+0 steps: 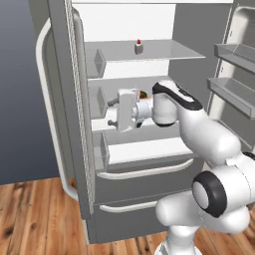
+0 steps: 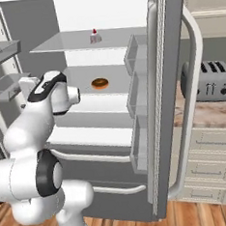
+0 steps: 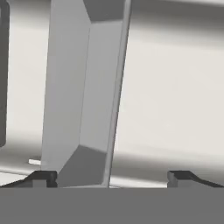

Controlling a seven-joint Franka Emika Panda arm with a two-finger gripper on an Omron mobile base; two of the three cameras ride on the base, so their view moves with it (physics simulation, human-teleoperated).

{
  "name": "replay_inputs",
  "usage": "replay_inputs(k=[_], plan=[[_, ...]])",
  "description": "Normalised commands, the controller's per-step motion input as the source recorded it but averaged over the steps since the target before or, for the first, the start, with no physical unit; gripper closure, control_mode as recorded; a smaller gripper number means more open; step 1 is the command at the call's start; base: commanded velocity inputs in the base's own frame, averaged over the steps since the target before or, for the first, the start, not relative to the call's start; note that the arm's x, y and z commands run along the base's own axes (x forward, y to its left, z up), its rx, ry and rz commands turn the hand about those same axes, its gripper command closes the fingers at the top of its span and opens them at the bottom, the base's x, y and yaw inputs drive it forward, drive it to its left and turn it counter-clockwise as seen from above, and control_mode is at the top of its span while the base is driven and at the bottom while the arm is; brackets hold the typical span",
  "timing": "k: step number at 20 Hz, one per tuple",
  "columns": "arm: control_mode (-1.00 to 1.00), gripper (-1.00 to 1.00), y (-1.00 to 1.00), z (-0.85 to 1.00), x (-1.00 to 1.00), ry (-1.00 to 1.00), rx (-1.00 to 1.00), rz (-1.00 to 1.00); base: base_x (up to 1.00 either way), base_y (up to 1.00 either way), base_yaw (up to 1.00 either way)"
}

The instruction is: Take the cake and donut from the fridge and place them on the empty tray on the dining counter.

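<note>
The fridge (image 1: 144, 174) stands with both doors open. The cake (image 1: 138, 48) (image 2: 94, 36), a tiny white slice with a red berry, sits on the upper glass shelf. One shelf down lies the brown donut (image 2: 100, 83), which the hand mostly covers in the left base view. My gripper (image 1: 112, 112) (image 3: 111, 177) is at the middle shelf's height, left of the donut and below the cake. It points sideways at the left door's bins, open and holding nothing. The fingertips (image 3: 43, 177) frame a grey door bin (image 3: 83, 96) close ahead. The tray and dining counter are out of view.
Door bins (image 1: 99, 62) line the left door and shelves (image 1: 234, 89) line the right door. A white-handled drawer (image 1: 144, 172) sits below the shelves. A grey toaster (image 2: 209, 81) stands on a marble counter (image 2: 207, 116) to the fridge's right. The floor is wood.
</note>
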Motion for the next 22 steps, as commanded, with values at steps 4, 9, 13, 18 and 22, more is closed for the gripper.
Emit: replay_inputs(k=[4,9,13,18,22], plan=[[-1.00,-1.00,-0.84,1.00,-0.44,-0.32,-0.18,0.00,0.00,0.00,0.00],[-1.00,-1.00,-0.85,0.77,-0.25,-0.24,-0.45,0.00,0.00,0.00,0.00],[-1.00,-1.00,-0.83,0.45,-0.52,-0.26,-0.50,-0.10,0.00,0.00,0.00],[-1.00,-1.00,-0.60,0.12,-0.64,-0.37,-0.56,-0.18,0.00,0.00,0.00],[-1.00,-1.00,-0.28,-0.56,-0.74,-0.50,-0.57,-0.29,0.00,0.00,0.00]])
